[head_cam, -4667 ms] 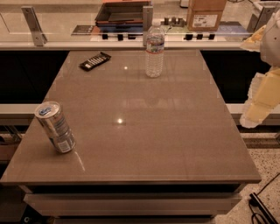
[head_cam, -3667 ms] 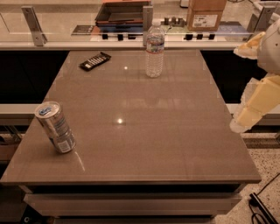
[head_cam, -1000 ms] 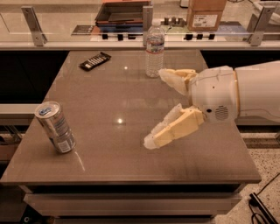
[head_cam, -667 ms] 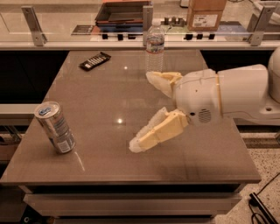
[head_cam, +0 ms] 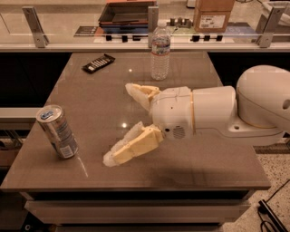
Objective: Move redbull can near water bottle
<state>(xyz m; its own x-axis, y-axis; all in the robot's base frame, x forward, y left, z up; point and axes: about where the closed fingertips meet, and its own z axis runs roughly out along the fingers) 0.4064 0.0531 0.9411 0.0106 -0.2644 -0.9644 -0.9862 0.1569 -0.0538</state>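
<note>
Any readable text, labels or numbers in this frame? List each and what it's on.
Nothing legible.
redbull can: print blurred.
water bottle: label band blurred.
cardboard box: white sticker unreadable.
keypad device: keys too small.
gripper, open over the table, right of the can: no marking visible.

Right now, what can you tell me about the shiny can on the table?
The redbull can is a slim metal can, silver and blue, with a silver top and a blue tab. It stands on its base near the front left corner of the table, as seen here. Only the table touches it. The gripper, open, hovers to its right, apart from it.
</note>
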